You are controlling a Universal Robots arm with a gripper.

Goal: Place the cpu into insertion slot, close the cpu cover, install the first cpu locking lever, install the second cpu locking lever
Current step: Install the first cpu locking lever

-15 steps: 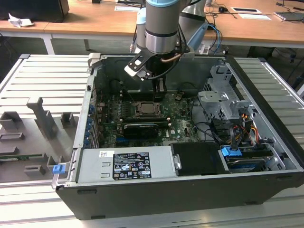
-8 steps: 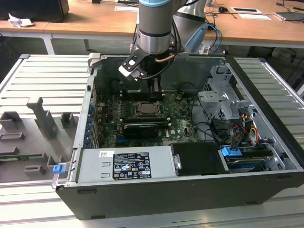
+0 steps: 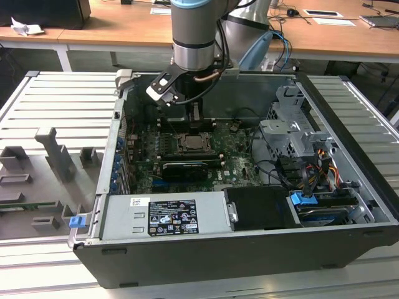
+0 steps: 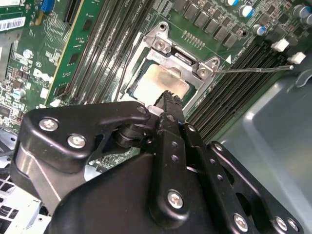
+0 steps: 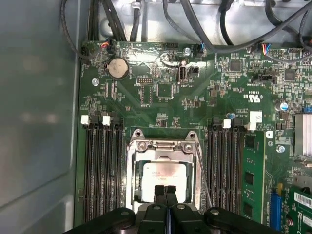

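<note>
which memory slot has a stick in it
The one farthest from the cpu on the lever side: a green module fills it, the others are empty.

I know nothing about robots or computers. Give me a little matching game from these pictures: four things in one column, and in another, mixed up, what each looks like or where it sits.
Things
1. cpu
2. cpu cover
3. gripper
4. coin battery

Descriptions
A. silvery metal frame lying flat around the chip
B. round silver disc, well apart from the chip
C. pale metal square seated inside the frame
D. black, fingertips together over the chip's edge

Pairs: 1-C, 2-A, 3-D, 4-B.
</note>
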